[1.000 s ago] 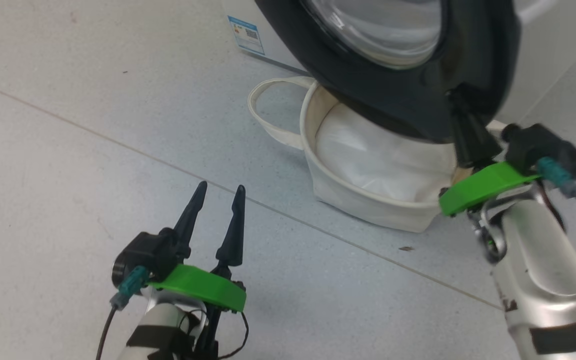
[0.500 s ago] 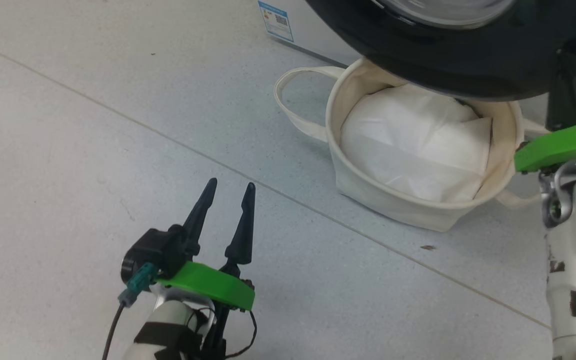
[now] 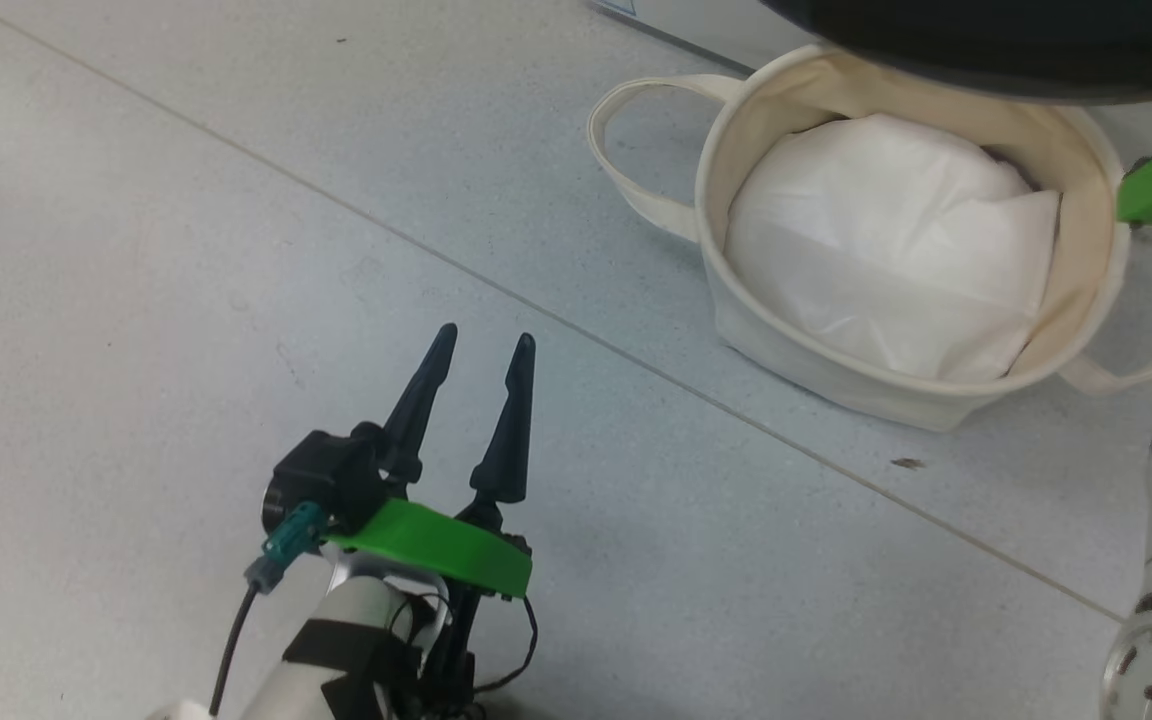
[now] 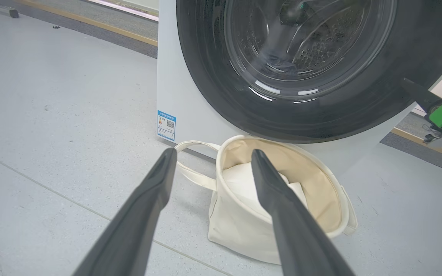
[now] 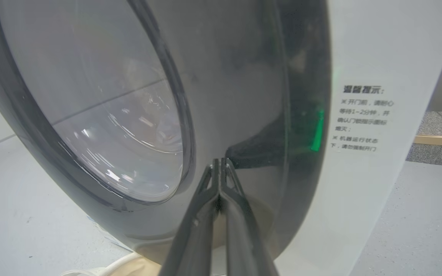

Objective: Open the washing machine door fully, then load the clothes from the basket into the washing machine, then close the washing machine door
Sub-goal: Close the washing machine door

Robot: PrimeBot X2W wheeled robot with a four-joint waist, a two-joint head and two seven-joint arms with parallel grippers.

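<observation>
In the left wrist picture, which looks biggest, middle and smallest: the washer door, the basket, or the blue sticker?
1. washing machine door, biggest by far.
2. basket, in the middle, though nearer the camera.
3. blue label sticker, smallest.

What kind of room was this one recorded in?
Probably a lab or showroom laundry mock-up rather than a home: a front-loading washing machine stands on a wide pale floor, a canvas basket in front of it, with carpet and a wooden strip beyond.
</observation>
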